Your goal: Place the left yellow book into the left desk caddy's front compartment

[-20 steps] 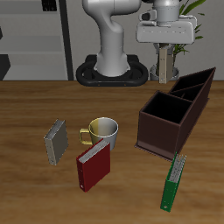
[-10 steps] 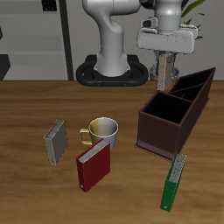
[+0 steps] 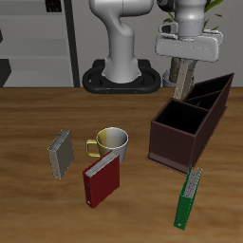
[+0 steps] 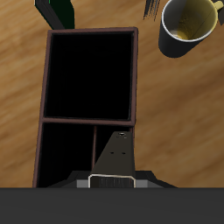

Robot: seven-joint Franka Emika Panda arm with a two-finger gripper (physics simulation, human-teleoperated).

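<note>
Setting: wooden table (image 3: 38,114) before a grey shelving backdrop, white robot base at the table's back edge.

Item 1, tool (image 3: 181,87): raised above the back end of the caddy, clamped on the left yellow book (image 3: 180,74), a thin hardback with dull tan cover. The book hangs upright, edge downward, an attitude suited to lowering it between walls. In the wrist view it (image 4: 115,154) shows end-on over the narrower section.

Item 2, left desk caddy (image 3: 176,142): long dark brown open-topped box, divided in three, walls slanting higher toward the back edge. Its front compartment (image 4: 91,74), squarish and low-walled, lies nearer the table's front edge and appears unoccupied.

Item 3, grey mug with yellow handle (image 3: 110,143): mid-table, beside the caddy.

Item 4, grey hardback (image 3: 62,154); item 5, dark red book (image 3: 101,179); item 6, slim green book (image 3: 190,196), toward the front edge.

Judgement: the book must descend straight into the back compartment beneath it.
</note>
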